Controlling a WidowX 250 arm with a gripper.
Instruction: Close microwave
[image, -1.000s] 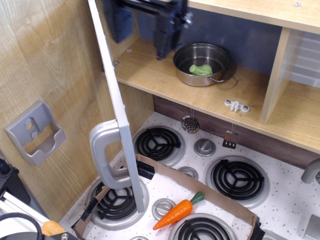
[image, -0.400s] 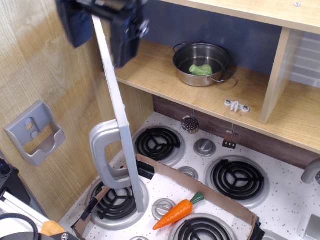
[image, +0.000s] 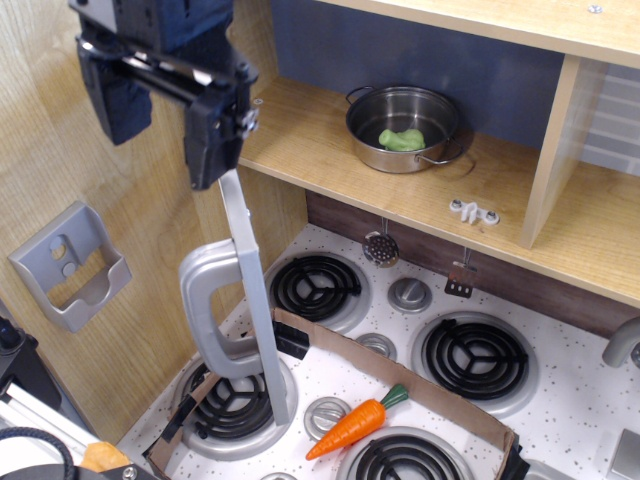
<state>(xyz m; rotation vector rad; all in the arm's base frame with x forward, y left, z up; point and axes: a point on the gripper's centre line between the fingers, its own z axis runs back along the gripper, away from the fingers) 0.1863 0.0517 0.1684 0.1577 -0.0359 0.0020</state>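
The microwave's flat grey door (image: 256, 310) stands open and shows edge-on, running from the upper left down over the front left burner. Its chunky silver D-handle (image: 204, 312) faces left. My gripper (image: 165, 120) is at the top left, its two dark fingers spread apart and open. The right finger (image: 213, 140) lies over the door's upper edge and the left finger (image: 113, 98) is to the left of the door, in front of the wooden wall. The door's top part is hidden behind the gripper.
A steel pot (image: 403, 112) with a green item (image: 401, 139) sits on the wooden shelf (image: 320, 165). A small grey holder (image: 70, 265) hangs on the left wall. A toy carrot (image: 355, 423) and a cardboard strip (image: 425, 388) lie on the stovetop among the burners.
My gripper has moved left and down, from in front of the shelf across the door's top edge to its left side. The door and handle have not visibly moved.
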